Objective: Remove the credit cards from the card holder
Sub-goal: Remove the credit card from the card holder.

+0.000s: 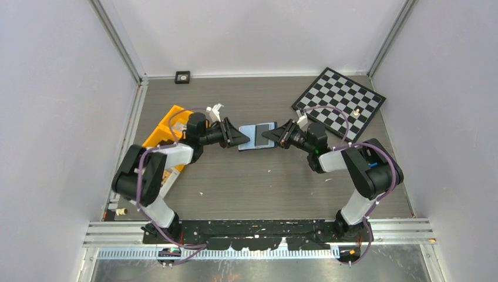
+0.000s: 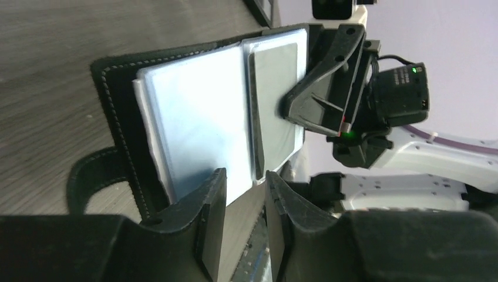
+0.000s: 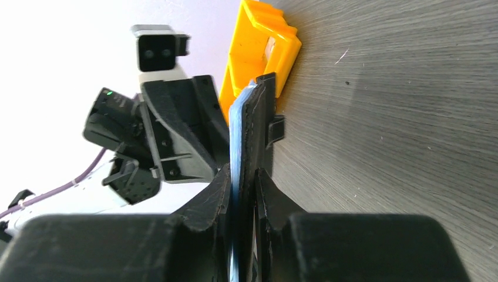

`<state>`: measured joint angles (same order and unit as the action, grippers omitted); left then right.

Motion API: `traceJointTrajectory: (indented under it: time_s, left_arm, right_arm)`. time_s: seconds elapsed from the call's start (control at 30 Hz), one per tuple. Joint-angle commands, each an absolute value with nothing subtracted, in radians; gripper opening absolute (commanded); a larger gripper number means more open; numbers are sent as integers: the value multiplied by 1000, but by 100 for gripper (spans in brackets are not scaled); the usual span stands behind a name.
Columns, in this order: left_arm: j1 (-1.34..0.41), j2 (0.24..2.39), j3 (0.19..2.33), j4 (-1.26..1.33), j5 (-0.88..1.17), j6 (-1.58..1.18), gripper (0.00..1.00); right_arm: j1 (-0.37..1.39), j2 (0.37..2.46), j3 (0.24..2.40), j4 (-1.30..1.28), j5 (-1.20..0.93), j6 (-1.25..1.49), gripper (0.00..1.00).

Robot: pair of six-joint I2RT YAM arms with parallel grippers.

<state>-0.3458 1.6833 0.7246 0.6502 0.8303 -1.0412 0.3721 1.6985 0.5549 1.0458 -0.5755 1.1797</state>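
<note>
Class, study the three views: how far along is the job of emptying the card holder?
Done: the card holder is open, pale grey-blue cards exposed. In hand: the right gripper clamps the holder's edge; the left gripper stands open at a card's edge. Left: no card looks pulled out yet.

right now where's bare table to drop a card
Bare table in front of the card holder, between both arms; also the back strip between the black square and chessboard. Crowded mid-table, where left gripper and right gripper meet.

The left gripper (image 2: 244,179) hides the lower edges of the credit cards (image 2: 199,123). From above, the left arm (image 1: 141,176) covers part of the orange bin (image 1: 157,135).
</note>
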Motion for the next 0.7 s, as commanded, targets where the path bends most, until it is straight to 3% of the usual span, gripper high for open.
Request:
traceJointTrajectory:
  time_s: [0.0,0.13,0.2,0.27,0.3,0.4,0.47,0.57,0.67]
  left_arm:
    - [-346,1442,755,355,632,-775,33]
    - [-353,1265,734,199,469,-671,45]
    - [-352,1205,715,183,416,-665,67]
    - [-346,1169,690,206,384,-686,97]
    - [-341,1160,671,232,365,-719,99]
    - [-298,1171,615,295,337,-844,100]
    - [-273,1212,603,382,432,-874,97]
    - [-281,1255,598,556,610,-883,73]
    - [-311,1287,610,605,647,-878,64]
  right_arm:
    - [377,1625,579,1079,-583,1149,4]
    - [377,1599,578,1033,-570,1121,1]
    - [377,1589,575,1027,-566,1115,1]
    - [377,1578,572,1017,-562,1107,1]
    - [377,1572,572,1011,-560,1103,1]
    - [377,1563,569,1003,-556,1096,0]
    - [377,1560,569,997,-555,1095,0]
    - [377,1556,567,996,-555,1090,1]
    - [377,1559,568,996,-555,1088,1]
